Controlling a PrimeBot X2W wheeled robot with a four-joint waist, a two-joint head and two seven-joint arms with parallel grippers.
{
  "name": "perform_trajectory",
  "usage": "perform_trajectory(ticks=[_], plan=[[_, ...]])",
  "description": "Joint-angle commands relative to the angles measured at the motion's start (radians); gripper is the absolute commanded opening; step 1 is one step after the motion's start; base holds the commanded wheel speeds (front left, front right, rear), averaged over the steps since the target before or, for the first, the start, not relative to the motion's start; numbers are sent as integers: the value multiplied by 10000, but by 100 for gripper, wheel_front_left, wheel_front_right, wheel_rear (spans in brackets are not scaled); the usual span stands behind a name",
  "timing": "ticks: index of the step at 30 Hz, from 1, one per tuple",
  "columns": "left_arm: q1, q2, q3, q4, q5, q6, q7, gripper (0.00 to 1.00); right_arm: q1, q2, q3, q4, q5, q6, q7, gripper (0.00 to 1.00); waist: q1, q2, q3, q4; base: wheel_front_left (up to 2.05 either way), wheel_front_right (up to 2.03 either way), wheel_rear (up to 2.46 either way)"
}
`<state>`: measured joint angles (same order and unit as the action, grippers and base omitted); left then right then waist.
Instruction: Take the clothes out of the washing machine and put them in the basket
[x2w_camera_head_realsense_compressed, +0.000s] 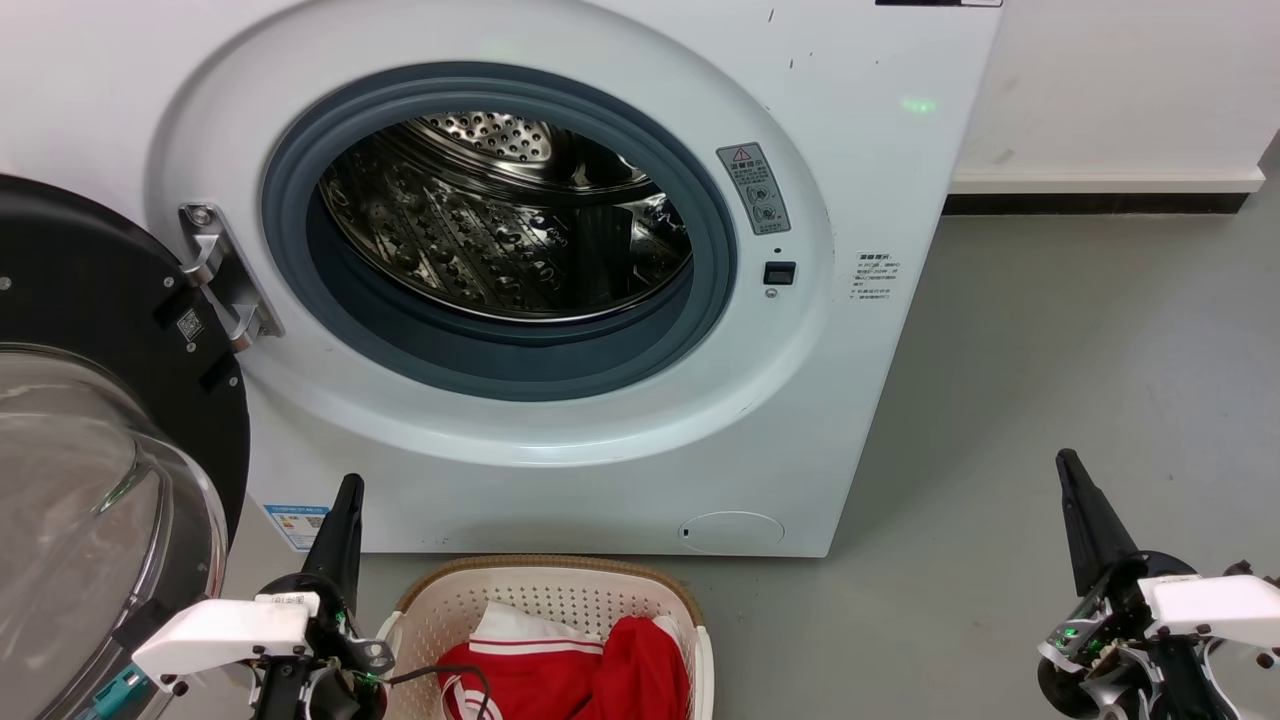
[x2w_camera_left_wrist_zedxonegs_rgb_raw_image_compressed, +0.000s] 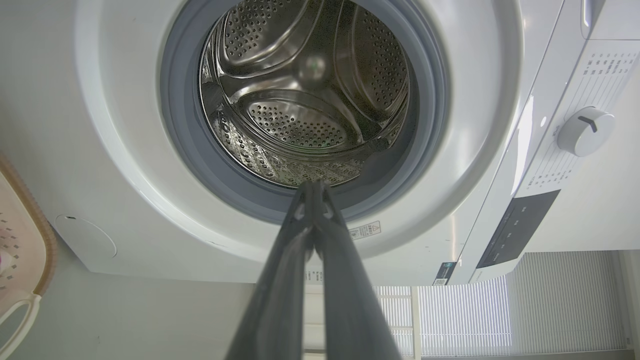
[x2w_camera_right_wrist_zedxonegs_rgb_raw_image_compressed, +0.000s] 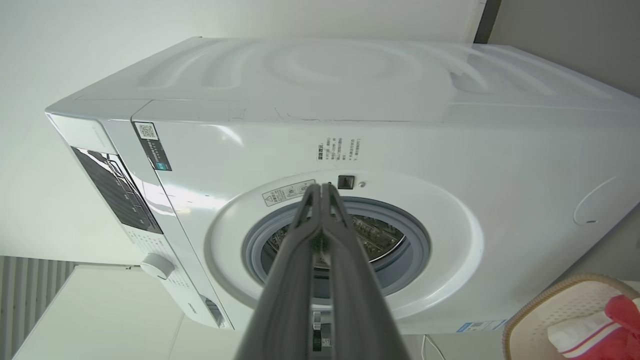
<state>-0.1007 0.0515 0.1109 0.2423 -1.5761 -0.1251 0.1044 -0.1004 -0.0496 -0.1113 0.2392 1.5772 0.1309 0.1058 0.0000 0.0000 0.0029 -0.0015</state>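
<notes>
The white washing machine (x2w_camera_head_realsense_compressed: 560, 440) fills the head view with its door swung open to the left; its steel drum (x2w_camera_head_realsense_compressed: 505, 215) holds no garments. Below it the cream basket (x2w_camera_head_realsense_compressed: 545, 585) with a brown rim holds the red clothes (x2w_camera_head_realsense_compressed: 575, 675), one with white striped trim. My left gripper (x2w_camera_head_realsense_compressed: 347, 495) is shut, empty, at the basket's left. My right gripper (x2w_camera_head_realsense_compressed: 1066, 465) is shut and empty over the floor at the lower right. In the left wrist view my gripper (x2w_camera_left_wrist_zedxonegs_rgb_raw_image_compressed: 312, 186) points at the drum (x2w_camera_left_wrist_zedxonegs_rgb_raw_image_compressed: 305, 95). The right wrist view shows my gripper (x2w_camera_right_wrist_zedxonegs_rgb_raw_image_compressed: 320, 187), the machine (x2w_camera_right_wrist_zedxonegs_rgb_raw_image_compressed: 350, 135) and the basket (x2w_camera_right_wrist_zedxonegs_rgb_raw_image_compressed: 565, 305).
The open black-rimmed glass door (x2w_camera_head_realsense_compressed: 90, 470) stands at the left, close to my left arm. Grey floor (x2w_camera_head_realsense_compressed: 1080, 350) stretches to the right of the machine up to a white wall with a dark skirting (x2w_camera_head_realsense_compressed: 1095, 203).
</notes>
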Motion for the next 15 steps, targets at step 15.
perform_trajectory(ticks=[15], plan=[[-122,-23,56,50,-374,-76,134,0,-139,-43,-16,77,382,-3,98,0,0,0,2,15,0,0,0]])
